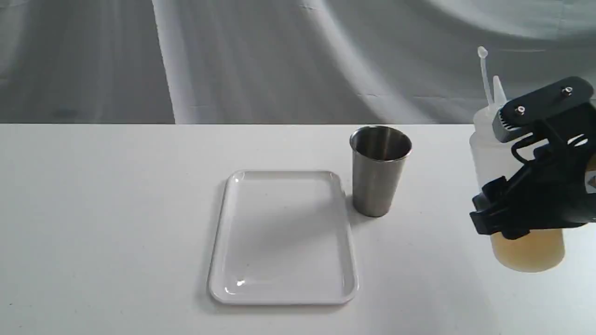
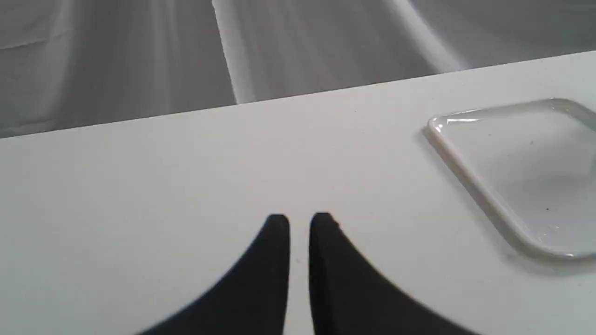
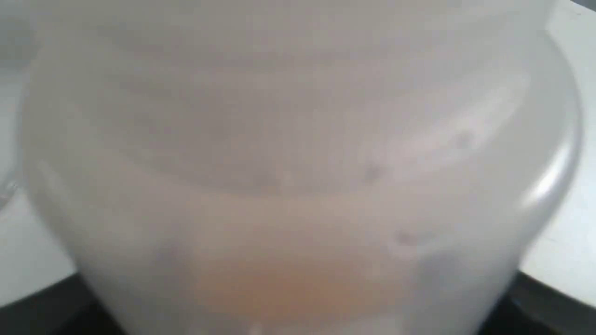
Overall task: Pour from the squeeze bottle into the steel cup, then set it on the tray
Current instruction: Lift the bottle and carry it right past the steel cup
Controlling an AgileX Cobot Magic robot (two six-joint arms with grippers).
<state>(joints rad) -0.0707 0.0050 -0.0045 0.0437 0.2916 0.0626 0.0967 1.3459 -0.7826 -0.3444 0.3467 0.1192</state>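
Observation:
The squeeze bottle (image 1: 484, 153) is upright at the far right, its nozzle and tethered cap pointing up and amber liquid in its lower part. My right gripper (image 1: 491, 172) is shut on its body from the right side. In the right wrist view the bottle (image 3: 298, 163) fills the picture. Its base is clear of the table. The steel cup (image 1: 379, 172) stands upright left of the bottle, at the far right corner of the white tray (image 1: 284, 173). My left gripper (image 2: 299, 223) is shut on nothing, well above the table, with a tray (image 2: 465, 163) corner beside it.
The white table (image 1: 93, 209) runs to a far edge with grey cloth hanging behind it. The left arm is outside the exterior view.

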